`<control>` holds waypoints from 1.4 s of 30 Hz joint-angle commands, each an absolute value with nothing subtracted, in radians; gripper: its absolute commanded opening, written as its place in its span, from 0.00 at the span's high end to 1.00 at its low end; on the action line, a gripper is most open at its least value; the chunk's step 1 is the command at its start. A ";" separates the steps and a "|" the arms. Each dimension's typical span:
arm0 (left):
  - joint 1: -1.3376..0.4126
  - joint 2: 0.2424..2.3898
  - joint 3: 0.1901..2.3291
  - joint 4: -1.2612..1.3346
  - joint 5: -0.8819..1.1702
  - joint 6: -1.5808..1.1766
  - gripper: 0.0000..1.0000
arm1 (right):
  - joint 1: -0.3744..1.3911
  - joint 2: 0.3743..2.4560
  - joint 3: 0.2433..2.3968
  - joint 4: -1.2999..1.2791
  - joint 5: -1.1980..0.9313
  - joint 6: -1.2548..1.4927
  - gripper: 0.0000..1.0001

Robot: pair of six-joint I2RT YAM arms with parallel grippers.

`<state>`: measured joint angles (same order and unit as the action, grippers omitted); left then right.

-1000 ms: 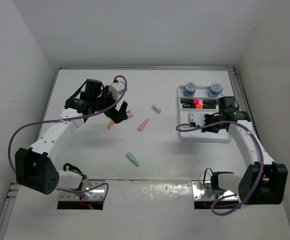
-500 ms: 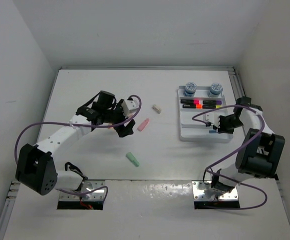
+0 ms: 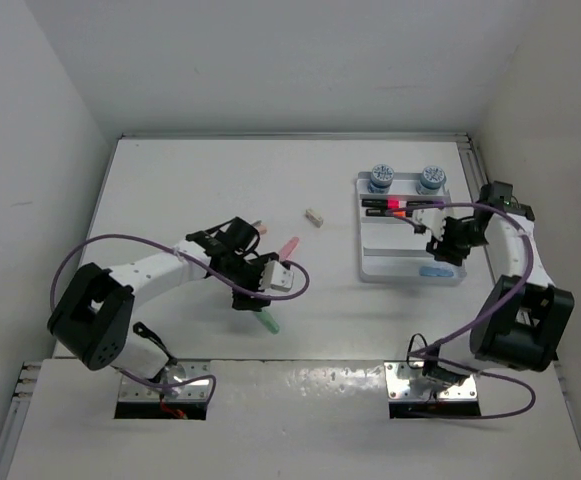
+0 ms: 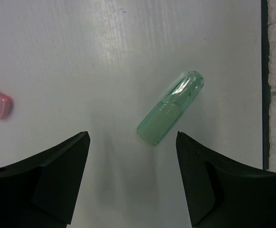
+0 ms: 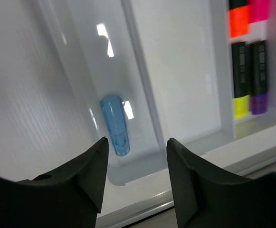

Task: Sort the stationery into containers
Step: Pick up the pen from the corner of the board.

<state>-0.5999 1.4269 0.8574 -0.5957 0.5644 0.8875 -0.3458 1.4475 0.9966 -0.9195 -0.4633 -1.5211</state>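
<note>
Green stub [image 4: 171,108] is the piece being picked. It lies slantwise on the worktop [image 3: 170,190] near the front edge. The left fingers [image 3: 248,297] hang over it, spread open and empty, and the stub sits just ahead of their tips rather than between them. The right fingers [image 3: 442,250] stand parted and empty above the tray [image 3: 380,255], where the blue stub [image 5: 115,124] lies loose in the nearest row. The markers [image 3: 402,206] fill a far row, and the 2 pots [image 3: 380,178] sit at the tray's far edge. A pink stub [image 3: 288,246], a reddish stub [image 3: 258,227] and the beige block [image 3: 314,216] wait on the worktop.

By the look of it, 1 drop is done and 1 pick is starting. The left arm probably needs to reach forward a little, turn to straddle the green stub across its narrow width, then lower and close.

Compared with 1 second ago, the left arm has swung from just left of the worktop's middle to the near middle, and its fingers have narrowed somewhat. The right fingers, then closed over the tray, have parted, leaving the blue stub in it.
</note>
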 commanded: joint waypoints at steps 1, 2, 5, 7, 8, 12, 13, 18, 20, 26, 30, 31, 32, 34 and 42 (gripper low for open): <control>-0.643 1.453 0.838 -0.572 0.577 1.015 0.20 | -0.286 1.341 1.072 -0.980 -0.633 -1.286 0.49; -0.649 1.460 0.824 -0.554 0.563 1.026 0.21 | -0.260 1.322 1.060 -0.974 -0.641 -1.234 0.49; -0.675 1.470 0.796 -0.542 0.539 1.064 0.21 | -0.204 1.240 1.016 -0.947 -0.658 -1.156 0.48; -0.693 1.473 0.789 -0.543 0.532 1.080 0.21 | -0.178 1.198 1.003 -0.945 -0.661 -1.126 0.48; -0.696 1.479 0.785 -0.545 0.532 1.094 0.21 | -0.167 1.189 1.002 -0.953 -0.663 -1.096 0.48; -0.729 1.496 0.758 -0.520 0.514 1.092 0.23 | -0.117 1.161 1.023 -0.965 -0.683 -0.991 0.48; -0.733 1.502 0.753 -0.511 0.499 1.092 0.24 | -0.109 1.157 1.035 -0.972 -0.689 -0.976 0.47; -0.741 1.563 0.736 -0.482 0.471 1.081 0.33 | -0.046 1.126 1.051 -0.982 -0.704 -0.845 0.45; -0.745 1.571 0.736 -0.480 0.462 1.072 0.39 | -0.014 1.114 1.048 -0.971 -0.701 -0.764 0.43; -0.747 1.520 0.782 -0.511 0.472 1.017 0.71 | 0.124 1.143 1.060 -0.950 -0.713 -0.548 0.41; -0.756 1.390 0.805 -0.476 0.450 0.953 0.73 | 0.195 1.224 1.066 -0.943 -0.829 -0.321 0.41; -0.761 1.337 0.813 -0.463 0.442 0.943 0.74 | 0.213 1.241 1.065 -0.945 -0.851 -0.255 0.41; -0.771 1.319 0.848 -0.471 0.437 0.931 0.75 | 0.250 1.255 1.063 -0.937 -0.870 -0.226 0.41; -0.776 1.309 0.903 -0.530 0.446 0.922 0.76 | 0.284 1.293 1.063 -0.908 -0.905 -0.136 0.41; -0.864 1.321 1.130 -0.704 0.483 0.937 0.76 | 0.423 1.419 1.164 -0.815 -0.994 0.033 0.37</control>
